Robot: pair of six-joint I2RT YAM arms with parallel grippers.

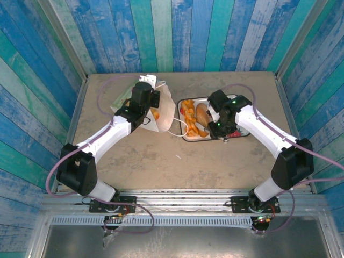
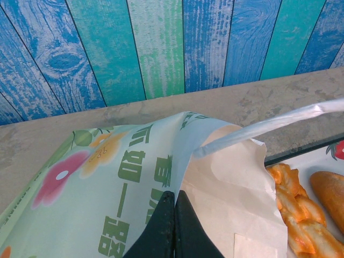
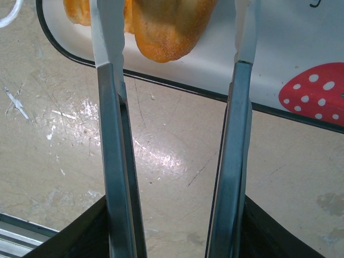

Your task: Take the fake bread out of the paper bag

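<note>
White strawberry tray just beside paper bag

Large green Chinese characters are printed on the pale side of the paper bag, in the lower middle of the left wrist view. They run in two columns up the slanted paper. In the left column I can make out 如 and, below it, 一. The character above them is too foreshortened to read, and the one below is cut by the bottom edge. The right column is creased and I cannot read it. On the white tray, at the upper right corner of the right wrist view, a small dark stroke of lettering is cut off and unreadable.
</note>
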